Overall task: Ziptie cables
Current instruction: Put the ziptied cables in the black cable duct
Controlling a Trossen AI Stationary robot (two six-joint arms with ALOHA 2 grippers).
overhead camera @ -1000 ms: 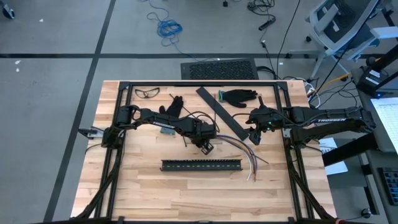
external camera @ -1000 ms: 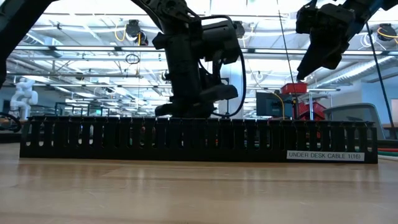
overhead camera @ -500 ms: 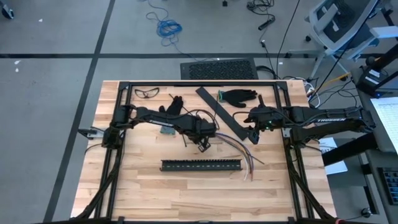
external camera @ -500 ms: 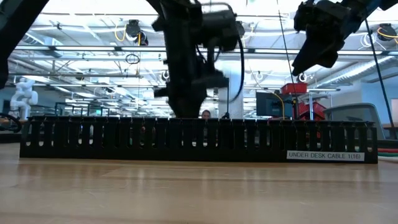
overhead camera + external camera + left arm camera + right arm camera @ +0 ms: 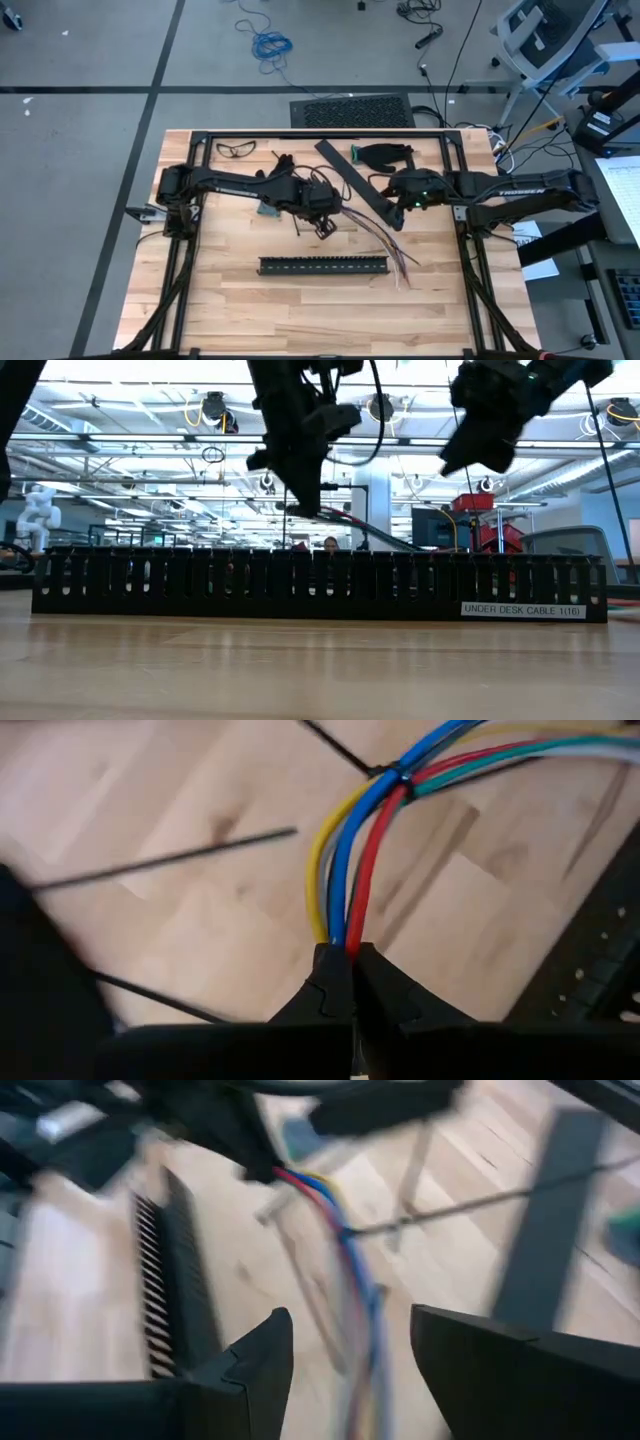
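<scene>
Cables, thin multicoloured wires in yellow, blue, red, green and white (image 5: 345, 870), run as one bundle over the light wooden plank table (image 5: 230, 300), from the table's middle down toward its right front, where the loose ends fan out just past the right end of the tray. A thin black tie (image 5: 385, 770) cinches the bundle a little way out from the held end

- Long black slotted plastic cable tray (image 5: 323, 265): lies flat near the table front, well apart from both arms; label on its right end in the low view
- Flat black strip (image 5: 357, 183): diagonal, behind the bundle
- Black glove (image 5: 383, 154) and clear safety glasses (image 5: 236, 149): along the back edge
- Left end effector (image 5: 345, 982): mid-table, raised off the wood, fingers pressed together and pinching the near ends of the wires
- Right end effector (image 5: 345, 1342): right of centre, above the strip's lower end, fingers spread, nothing between them; bundle lies ahead of it, not touching
- Thin straight black sticks (image 5: 165, 863): loose on the wood beside the held wire ends
</scene>
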